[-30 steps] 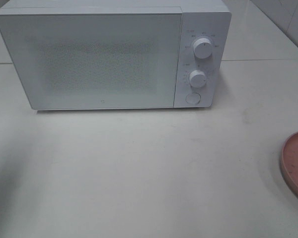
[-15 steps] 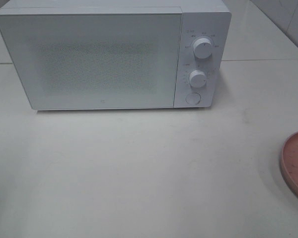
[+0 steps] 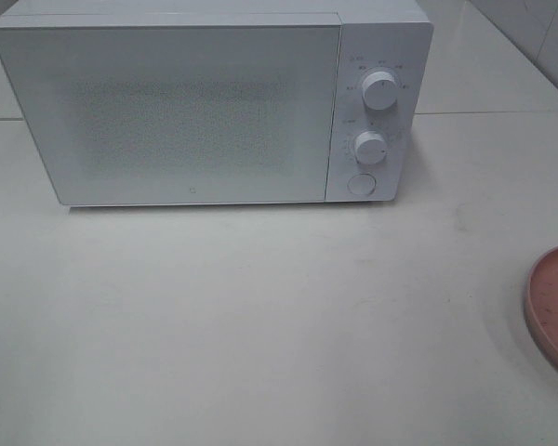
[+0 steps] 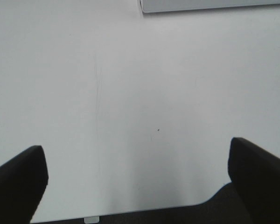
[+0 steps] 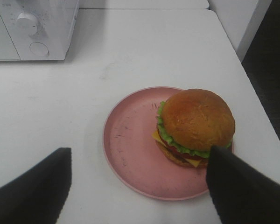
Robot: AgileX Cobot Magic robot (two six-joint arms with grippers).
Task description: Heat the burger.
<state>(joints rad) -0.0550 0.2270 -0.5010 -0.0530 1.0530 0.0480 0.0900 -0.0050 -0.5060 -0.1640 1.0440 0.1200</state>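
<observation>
Over on the left, the left pincer (image 4: 137,186) hangs released, its two dark fingers (image 4: 18,179) spread wide over bare white surface (image 4: 144,107) with nothing between them; ahead of it only a thin strip of the microwave's base shows, the rest cut off. From the high camera neither arm can be seen at all. The white microwave (image 3: 214,102) stands with its door shut, and its frosted, speckled window gives no view of what is inside; two knobs (image 3: 379,90) and a round button sit on its right-hand panel, the markings too small to read. Further right, the pink plate (image 5: 135,140) lies just in front of the right pincer (image 5: 140,186), which is also released, holding nothing, its fingers standing apart. The burger (image 5: 195,127) sits upright on the plate, dome up, off-centre toward one rim, close against one fingertip (image 5: 242,186), which hides its lower edge; whether they touch is hard to say. The surface is pale, scuffed and meets a white wall behind; its edge drops to dark floor beyond the plate.
</observation>
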